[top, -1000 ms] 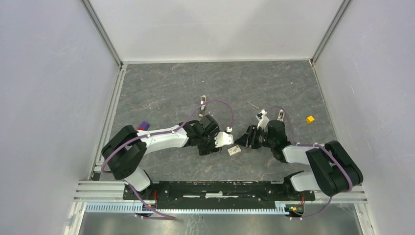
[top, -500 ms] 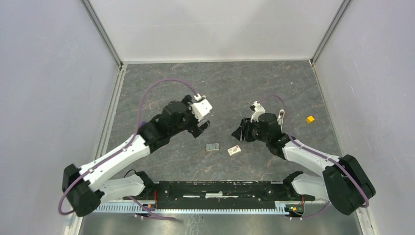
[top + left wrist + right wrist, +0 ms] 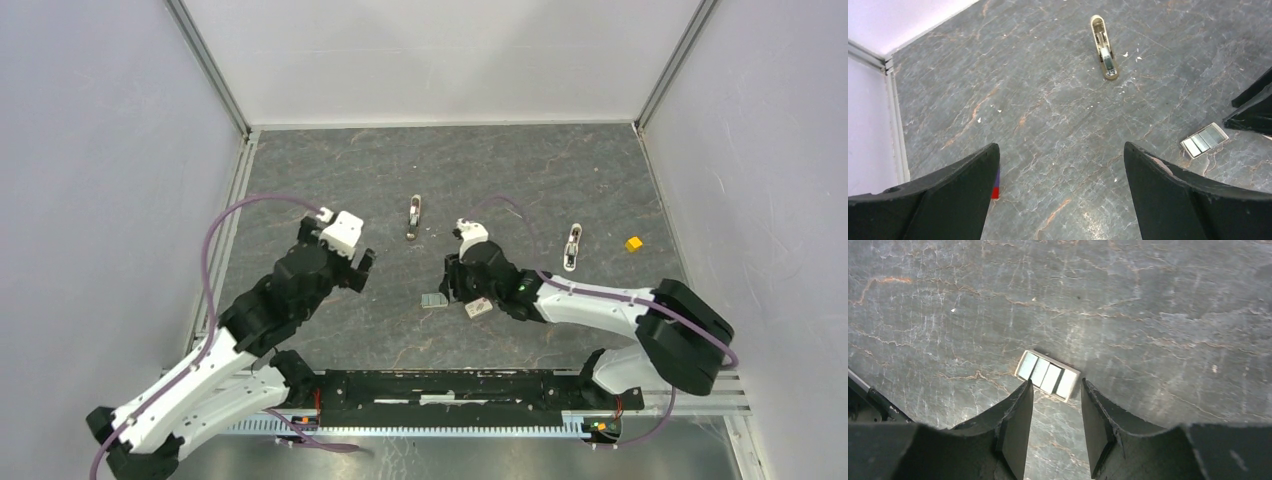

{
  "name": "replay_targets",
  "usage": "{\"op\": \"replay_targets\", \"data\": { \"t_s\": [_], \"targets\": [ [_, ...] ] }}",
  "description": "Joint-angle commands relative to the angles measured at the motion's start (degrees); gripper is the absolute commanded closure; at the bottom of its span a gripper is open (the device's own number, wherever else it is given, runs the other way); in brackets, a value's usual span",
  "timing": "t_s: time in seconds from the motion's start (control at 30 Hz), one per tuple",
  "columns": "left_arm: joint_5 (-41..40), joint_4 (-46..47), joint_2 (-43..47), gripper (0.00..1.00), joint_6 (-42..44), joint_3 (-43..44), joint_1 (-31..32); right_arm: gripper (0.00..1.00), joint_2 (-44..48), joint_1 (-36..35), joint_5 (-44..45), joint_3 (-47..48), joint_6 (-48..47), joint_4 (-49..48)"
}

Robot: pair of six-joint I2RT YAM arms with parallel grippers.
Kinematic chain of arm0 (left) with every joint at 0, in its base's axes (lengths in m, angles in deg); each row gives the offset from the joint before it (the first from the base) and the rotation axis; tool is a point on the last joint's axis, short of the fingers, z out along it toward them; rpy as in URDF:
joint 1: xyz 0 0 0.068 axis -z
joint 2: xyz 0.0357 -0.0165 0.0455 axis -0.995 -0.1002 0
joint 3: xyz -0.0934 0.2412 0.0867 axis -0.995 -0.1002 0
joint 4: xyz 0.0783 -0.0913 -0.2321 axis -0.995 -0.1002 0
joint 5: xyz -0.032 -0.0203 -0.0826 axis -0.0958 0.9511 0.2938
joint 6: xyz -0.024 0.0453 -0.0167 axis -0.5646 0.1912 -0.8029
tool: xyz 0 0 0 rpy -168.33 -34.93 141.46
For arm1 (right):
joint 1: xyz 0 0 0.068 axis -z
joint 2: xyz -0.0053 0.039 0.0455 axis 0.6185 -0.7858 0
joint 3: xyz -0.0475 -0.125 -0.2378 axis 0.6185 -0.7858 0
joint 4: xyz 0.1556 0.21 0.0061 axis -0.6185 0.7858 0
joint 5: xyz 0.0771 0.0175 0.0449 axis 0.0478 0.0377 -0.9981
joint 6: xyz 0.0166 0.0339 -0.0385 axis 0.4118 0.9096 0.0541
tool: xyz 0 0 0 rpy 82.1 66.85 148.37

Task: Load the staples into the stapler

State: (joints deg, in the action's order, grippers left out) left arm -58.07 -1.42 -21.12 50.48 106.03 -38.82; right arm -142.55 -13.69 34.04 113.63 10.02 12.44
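The staples show as a grey strip in a shallow white tray [image 3: 433, 299] and a small white printed box [image 3: 479, 307] just right of it. My right gripper [image 3: 449, 289] is low over the tray's right end, open, with nothing between the fingers. In the right wrist view the tray [image 3: 1048, 375] lies just beyond the fingertips [image 3: 1020, 405] of the gripper [image 3: 1055, 390]. A small metal stapler [image 3: 414, 215] lies behind it and also shows in the left wrist view [image 3: 1104, 47]. My left gripper [image 3: 352, 272] is wide open and empty [image 3: 1060, 146], left of the tray [image 3: 1204, 140].
A second stapler-like metal piece [image 3: 572, 246] lies to the right, with a yellow cube [image 3: 632, 243] beyond it. A purple and red object [image 3: 995, 184] peeks out beside my left finger. White walls and metal rails enclose the grey floor.
My left arm has swung back to the left, away from the middle. My right gripper has moved left to the grey strip's tray.
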Motion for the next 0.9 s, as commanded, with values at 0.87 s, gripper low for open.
{"op": "replay_targets", "data": {
  "t_s": [0.87],
  "targets": [
    [-3.45,4.75,15.33,0.0,2.44,-8.08,-0.08,0.66,-16.27,-8.37,11.61,13.36,-0.92,8.73]
  ]
}}
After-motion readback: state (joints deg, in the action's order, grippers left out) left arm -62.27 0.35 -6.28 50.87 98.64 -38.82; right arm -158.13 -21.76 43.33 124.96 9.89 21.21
